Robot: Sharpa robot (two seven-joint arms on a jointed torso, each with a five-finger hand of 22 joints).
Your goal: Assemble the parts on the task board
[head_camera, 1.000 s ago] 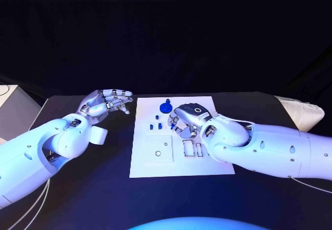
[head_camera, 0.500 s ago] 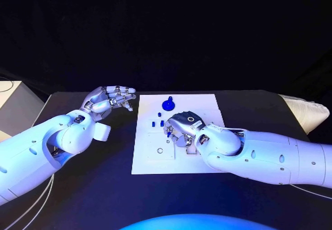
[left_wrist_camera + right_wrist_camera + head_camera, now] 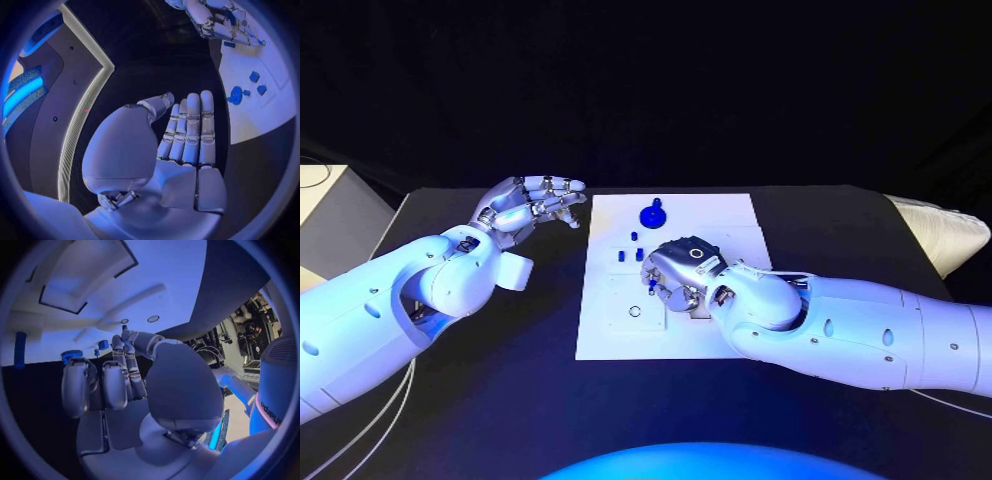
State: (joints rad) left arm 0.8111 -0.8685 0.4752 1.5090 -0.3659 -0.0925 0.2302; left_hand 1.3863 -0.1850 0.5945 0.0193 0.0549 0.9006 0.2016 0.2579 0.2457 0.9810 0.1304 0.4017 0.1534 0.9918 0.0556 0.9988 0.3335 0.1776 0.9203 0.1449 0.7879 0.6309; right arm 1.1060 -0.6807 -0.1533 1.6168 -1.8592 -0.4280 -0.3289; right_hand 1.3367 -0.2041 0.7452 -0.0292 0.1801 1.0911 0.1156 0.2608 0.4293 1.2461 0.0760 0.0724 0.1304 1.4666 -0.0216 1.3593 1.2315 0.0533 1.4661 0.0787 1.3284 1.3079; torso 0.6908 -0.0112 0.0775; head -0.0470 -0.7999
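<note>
Right robot hand: fingers curled down over the middle of the white board; it grasps a small blue peg.
Left robot hand: released, fingers apart, off the board's left edge.
Blue pieces: just beside the right robot hand, toward the board's left edge; the nearer hand is the right.
Blue knob: near the board's far edge.

One white board on one black table. Blue parts in plain sight on it, head view: one round knob-like piece at the far end; three small pegs just nearer. One more is held in the right hand. Hands: two, the left hand being the other.
</note>
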